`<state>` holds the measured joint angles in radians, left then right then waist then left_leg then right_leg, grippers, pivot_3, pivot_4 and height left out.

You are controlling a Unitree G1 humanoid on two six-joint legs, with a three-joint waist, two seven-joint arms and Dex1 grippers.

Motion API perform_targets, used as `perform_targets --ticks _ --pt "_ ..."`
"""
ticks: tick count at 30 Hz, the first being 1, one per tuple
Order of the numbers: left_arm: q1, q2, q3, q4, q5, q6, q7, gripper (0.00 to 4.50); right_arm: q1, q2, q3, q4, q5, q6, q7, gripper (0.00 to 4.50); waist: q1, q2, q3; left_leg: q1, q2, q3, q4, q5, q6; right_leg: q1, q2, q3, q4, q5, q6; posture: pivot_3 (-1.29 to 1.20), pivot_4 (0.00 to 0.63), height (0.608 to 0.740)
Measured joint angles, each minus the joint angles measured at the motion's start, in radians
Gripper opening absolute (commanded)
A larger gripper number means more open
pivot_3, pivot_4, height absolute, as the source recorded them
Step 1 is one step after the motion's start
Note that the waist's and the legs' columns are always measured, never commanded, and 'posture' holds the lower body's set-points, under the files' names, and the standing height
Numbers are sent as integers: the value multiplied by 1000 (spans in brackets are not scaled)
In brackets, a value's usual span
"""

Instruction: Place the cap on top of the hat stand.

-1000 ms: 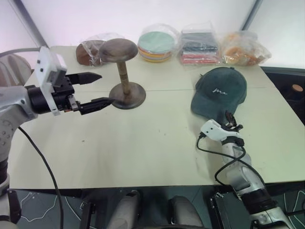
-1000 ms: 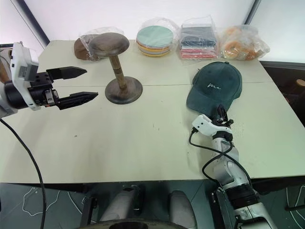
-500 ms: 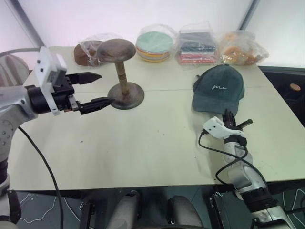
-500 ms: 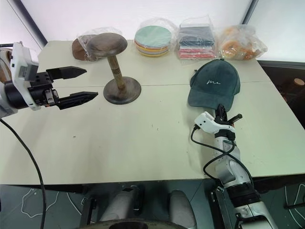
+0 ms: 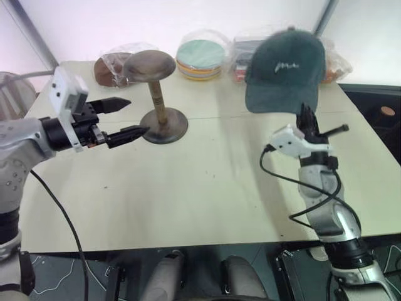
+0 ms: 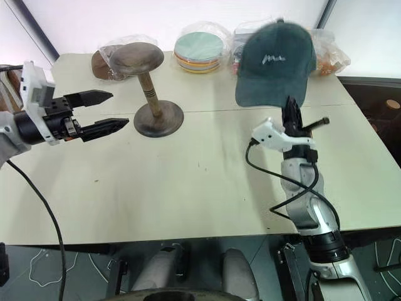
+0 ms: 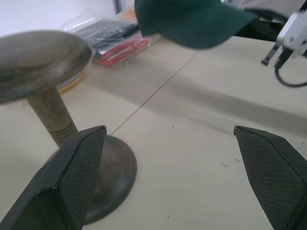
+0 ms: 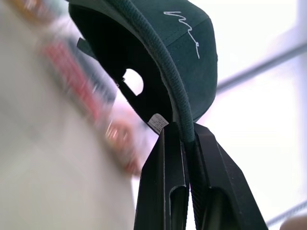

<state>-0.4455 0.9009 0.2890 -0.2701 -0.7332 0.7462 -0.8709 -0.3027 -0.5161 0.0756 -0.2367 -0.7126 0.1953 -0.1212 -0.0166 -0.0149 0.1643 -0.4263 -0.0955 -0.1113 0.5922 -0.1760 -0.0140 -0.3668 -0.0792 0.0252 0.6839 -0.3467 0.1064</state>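
pale table (image 5: 188,188), right jaws (image 8: 184,139) clamping cap (image 5: 285,69) brim aloft, left jaws (image 5: 122,118) spread beside hat stand (image 5: 156,94)

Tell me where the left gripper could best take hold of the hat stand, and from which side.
Probably the slim stem of the hat stand, between domed top and flat base, coming in level from the robot's left, where the open left gripper already faces it. Top and base look too wide.

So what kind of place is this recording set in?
Probably a lab or data-collection booth, not a shop: a plain pale table against white walls, a lone hat stand, bagged props such as coloured discs lined along the back edge, and loose cabling on the floor.
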Motion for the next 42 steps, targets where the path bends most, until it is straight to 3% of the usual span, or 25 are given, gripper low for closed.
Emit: perform_targets --ticks 9,17,24,34,42 --pt "84 -63 27 32 91 -40 138 4500 -230 156 91 35 6 -7 59 50 -4 0 0 0 0 0 -1 3 -5 -4 0 0 0 0 0 0 150 740" --pt "141 -80 135 7 122 -42 267 4500 -366 340 225 256 -46 -30 -39 50 0 0 0 0 0 0 -1 4 -7 -5 0 0 0 0 0 0 150 740" --pt "167 -83 154 6 133 -43 293 4500 -460 423 270 378 -61 -50 -114 50 -3 0 0 0 0 0 -2 5 -8 -6 0 0 1 0 0 0 150 740" --pt "167 -104 154 -9 136 -43 341 4500 -474 456 312 394 -62 -83 -138 50 -4 0 0 0 0 -1 -2 4 -8 -6 0 0 1 0 0 0 150 740" --pt "158 -104 144 -9 137 -39 350 4500 -388 458 350 378 -71 -94 -123 50 -5 0 0 0 0 -1 -3 4 -8 -7 0 0 1 0 0 0 150 740"
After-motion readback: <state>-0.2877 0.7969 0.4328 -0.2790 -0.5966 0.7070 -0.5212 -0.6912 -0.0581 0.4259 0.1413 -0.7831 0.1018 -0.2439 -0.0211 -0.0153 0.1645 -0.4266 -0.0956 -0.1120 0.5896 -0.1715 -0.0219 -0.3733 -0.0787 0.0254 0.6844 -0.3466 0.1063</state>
